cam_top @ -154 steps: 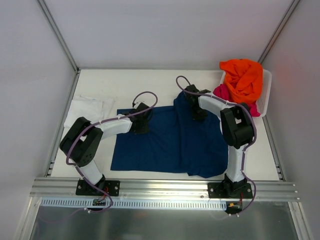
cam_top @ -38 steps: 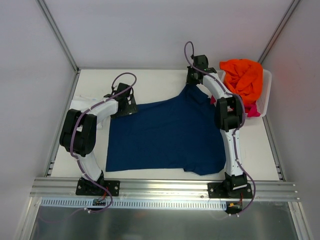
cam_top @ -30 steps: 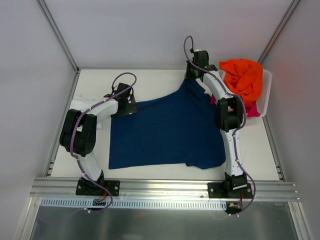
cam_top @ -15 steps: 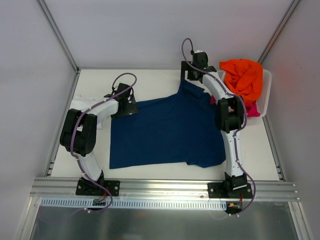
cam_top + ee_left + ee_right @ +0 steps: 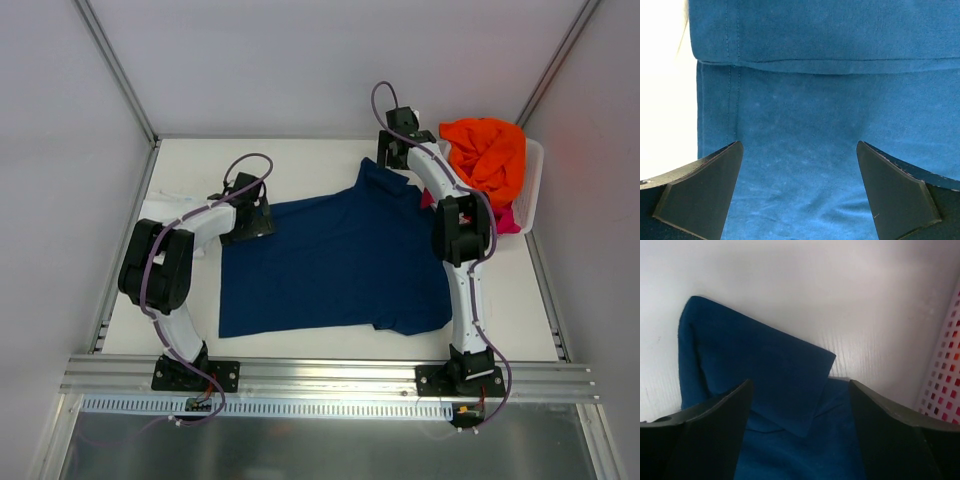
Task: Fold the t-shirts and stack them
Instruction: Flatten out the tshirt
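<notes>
A navy t-shirt (image 5: 330, 262) lies spread flat across the middle of the table. My left gripper (image 5: 252, 218) stands open over its far left corner; in the left wrist view only navy cloth (image 5: 805, 125) with a folded hem lies between the fingers (image 5: 700, 192). My right gripper (image 5: 396, 154) hangs open just above the shirt's far right corner. There a folded-over sleeve flap (image 5: 770, 375) lies free below the jaws. A white t-shirt (image 5: 168, 214) lies at the left edge. An orange t-shirt (image 5: 486, 152) and a magenta one (image 5: 508, 216) sit in the basket.
The white slatted basket (image 5: 531, 186) stands at the back right, close beside my right arm; its wall (image 5: 946, 375) shows at the right of the right wrist view. Metal frame rails run along both table sides and the near edge.
My right gripper has opened and let go of the navy shirt's far right corner, which dropped into a folded-over flap. The left arm has moved back and to the left, and its gripper has opened.
</notes>
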